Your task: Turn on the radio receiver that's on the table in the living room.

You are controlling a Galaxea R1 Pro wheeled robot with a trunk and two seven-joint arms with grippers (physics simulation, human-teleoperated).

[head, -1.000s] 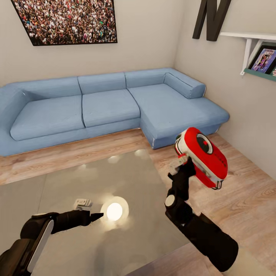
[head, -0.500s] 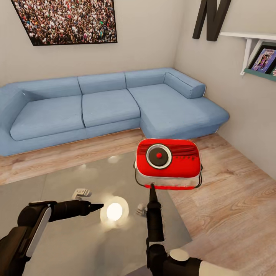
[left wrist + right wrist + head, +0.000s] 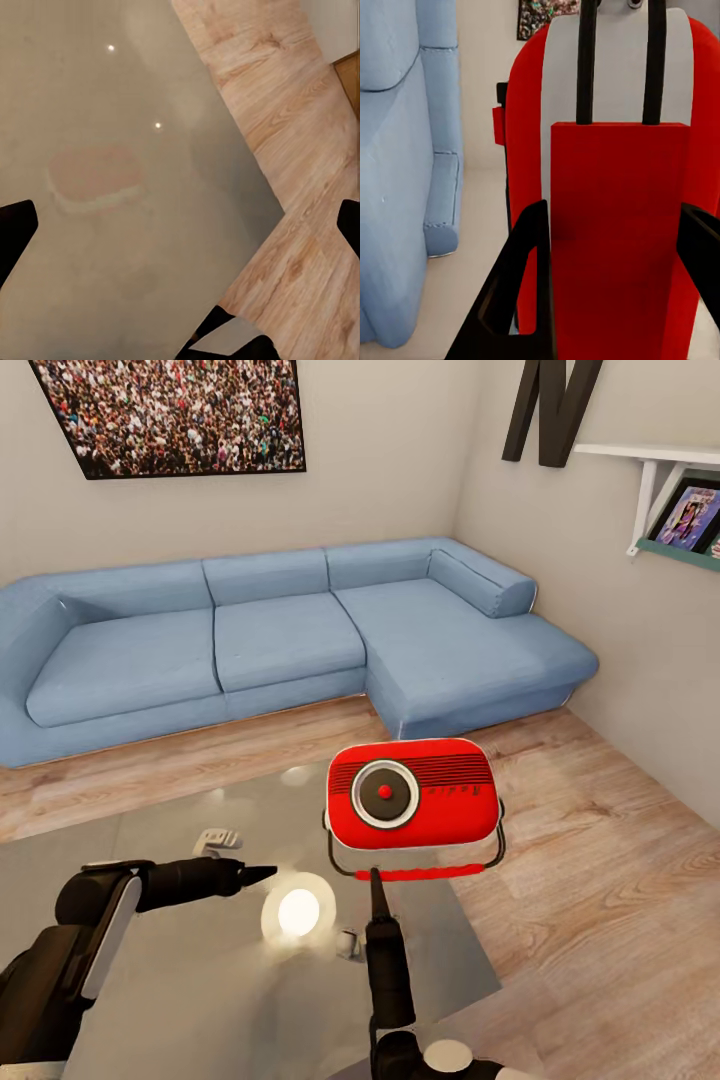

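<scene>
The radio receiver (image 3: 413,794) was held aloft above the table (image 3: 180,1000) near its right edge, dial facing the head camera, presumably to present its controls. The right gripper (image 3: 373,880) was clamped on its red handle grip (fingers (image 3: 521,289) flanking it). The left gripper (image 3: 262,874) hovered over the tabletop, fingertips wide apart, empty.

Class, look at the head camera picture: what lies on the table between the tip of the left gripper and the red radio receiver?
In the head view, only glossy table top with a bright lamp reflection lies between the left gripper and the radio receiver.
</scene>
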